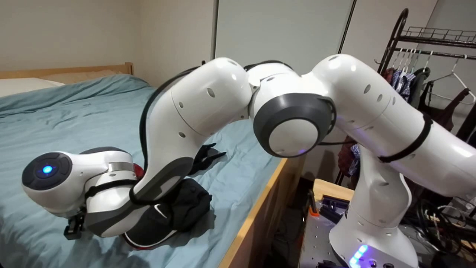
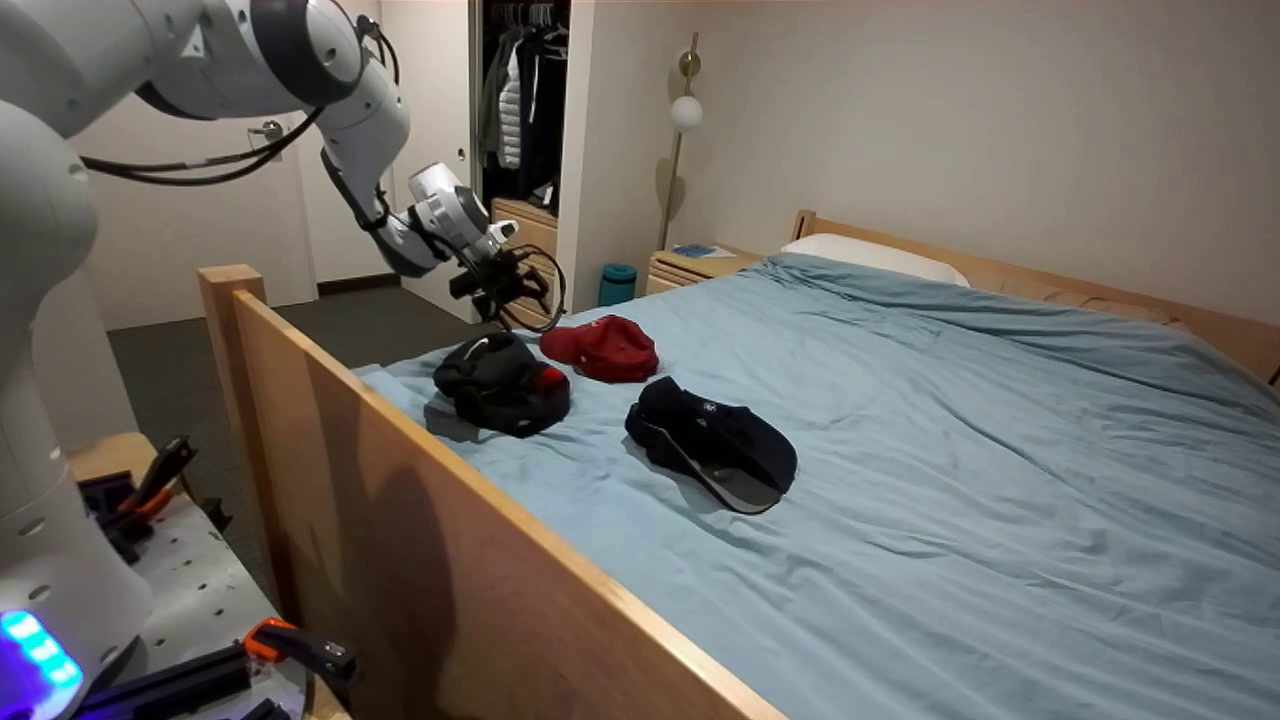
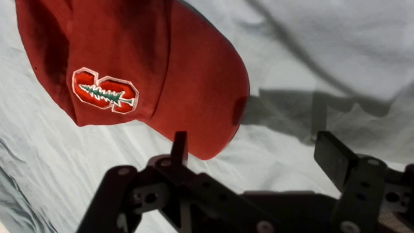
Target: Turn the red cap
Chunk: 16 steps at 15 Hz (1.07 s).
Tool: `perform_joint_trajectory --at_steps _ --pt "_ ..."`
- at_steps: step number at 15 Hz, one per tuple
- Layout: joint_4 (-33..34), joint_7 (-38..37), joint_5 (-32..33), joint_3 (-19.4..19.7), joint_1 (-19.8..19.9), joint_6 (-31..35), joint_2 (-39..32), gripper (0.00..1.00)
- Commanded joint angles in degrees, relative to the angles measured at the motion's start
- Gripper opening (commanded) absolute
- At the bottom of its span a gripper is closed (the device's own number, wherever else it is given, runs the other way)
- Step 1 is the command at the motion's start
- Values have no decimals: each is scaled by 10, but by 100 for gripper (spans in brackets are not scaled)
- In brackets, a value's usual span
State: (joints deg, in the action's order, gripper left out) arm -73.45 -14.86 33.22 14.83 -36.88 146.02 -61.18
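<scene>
The red cap point(image 2: 612, 350) lies on the blue bed sheet, beyond a black cap in an exterior view. In the wrist view the red cap point(image 3: 197, 81) fills the upper left, with its tree logo facing up and its brim pointing right. In an exterior view only a sliver of the red cap point(image 1: 138, 171) shows behind the arm. My gripper point(image 3: 254, 142) is open and empty, with its fingers wide apart. The left finger overlaps the brim's lower edge in the wrist view; the right finger is over bare sheet. In an exterior view the gripper point(image 2: 520, 285) hangs above the bed, near the brim.
A black cap point(image 2: 500, 395) with a white swoosh lies beside the red cap, towards the footboard. A dark cap with a grey brim point(image 2: 715, 440) lies further along the bed. The wooden footboard point(image 2: 480, 540) stands between the robot's base and the mattress.
</scene>
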Motion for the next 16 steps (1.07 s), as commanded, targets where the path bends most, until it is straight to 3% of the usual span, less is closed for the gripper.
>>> perform_joint_trajectory --at_steps 1,6,11,15,16 --pt "15 -9 4 13 0 -3 -16 100" --pt "52 -27 15 22 7 13 -59 100" --pt "98 -126 60 135 -43 65 -118 100" --pt "125 -167 66 180 -59 64 -149 100" --pt "124 -164 61 179 -59 60 -149 75"
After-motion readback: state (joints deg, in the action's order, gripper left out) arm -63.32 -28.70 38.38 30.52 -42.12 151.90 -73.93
